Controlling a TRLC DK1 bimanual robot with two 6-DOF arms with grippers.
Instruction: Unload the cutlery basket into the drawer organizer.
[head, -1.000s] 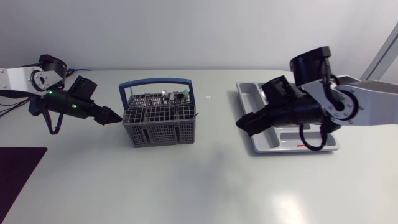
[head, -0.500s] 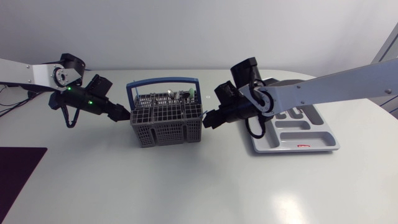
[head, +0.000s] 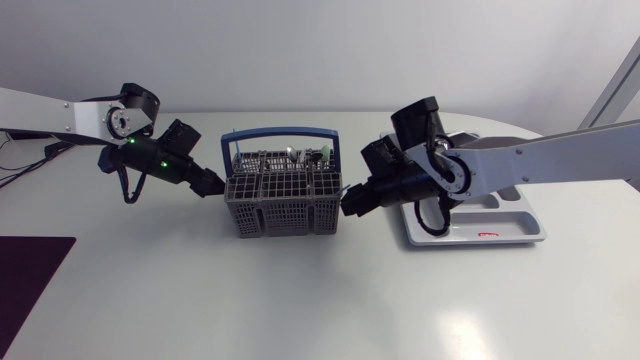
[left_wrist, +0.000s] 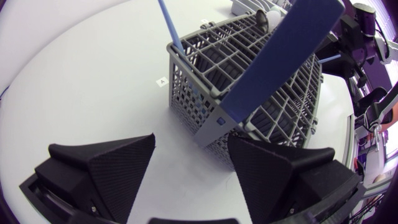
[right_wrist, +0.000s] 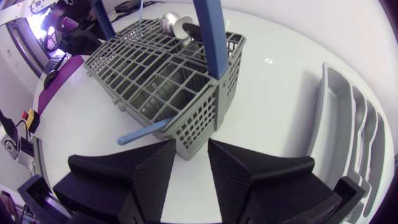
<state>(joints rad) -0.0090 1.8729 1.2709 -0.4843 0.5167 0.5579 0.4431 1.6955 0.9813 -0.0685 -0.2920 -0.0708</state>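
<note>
The grey cutlery basket with a blue handle stands mid-table, holding silver cutlery and a green piece. My left gripper is at its left wall. In the left wrist view the gripper is open, fingers wide on either side of the basket's near corner. My right gripper is at the basket's right front corner. In the right wrist view its fingers are narrowed onto that corner of the basket. A blue utensil handle pokes out over the rim beside them. The grey organizer lies to the right, partly under my right arm.
A dark purple mat lies at the table's front left corner. The organizer's long compartments run beside my right gripper. White tabletop stretches in front of the basket.
The basket has slid to the right with my left gripper following against it. My right arm swung from over the organizer to the basket's right corner and its fingers narrowed.
</note>
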